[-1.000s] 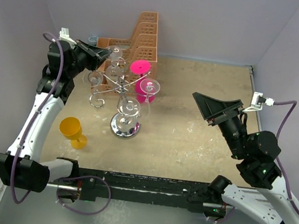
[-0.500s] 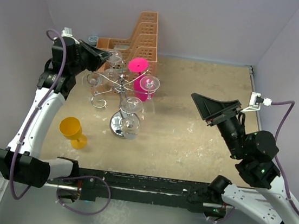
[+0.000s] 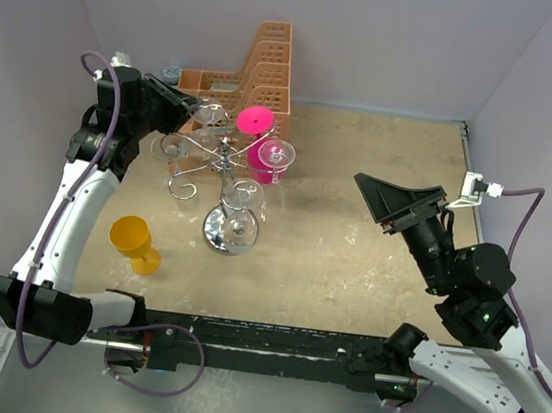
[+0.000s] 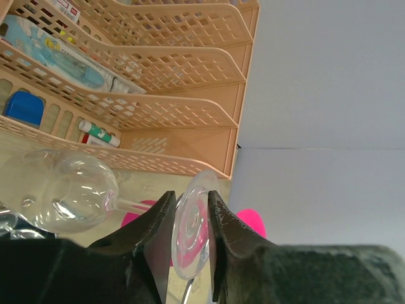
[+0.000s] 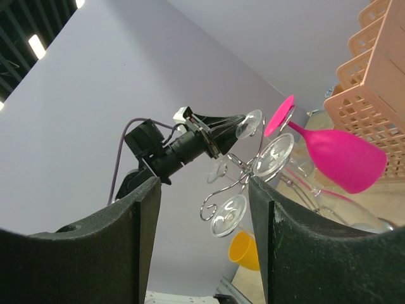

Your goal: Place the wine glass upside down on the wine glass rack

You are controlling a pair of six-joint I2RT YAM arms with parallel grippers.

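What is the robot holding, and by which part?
Nothing: the left gripper has let go of the clear wine glass, its fingers open around the round foot; the right gripper holds nothing.

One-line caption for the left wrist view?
Left tool open around the round foot of a clear wine glass, orange perforated basket behind.

left gripper (image 4: 190, 206): black fingers parted on either side of the glass foot
clear wine glass (image 4: 73, 199): sideways, round bowl at left, thin stem leading to the foot
orange perforated plastic basket (image 4: 158, 95): stepped tiers behind, small packets inside
pink object (image 4: 253, 221): partly hidden behind the fingers
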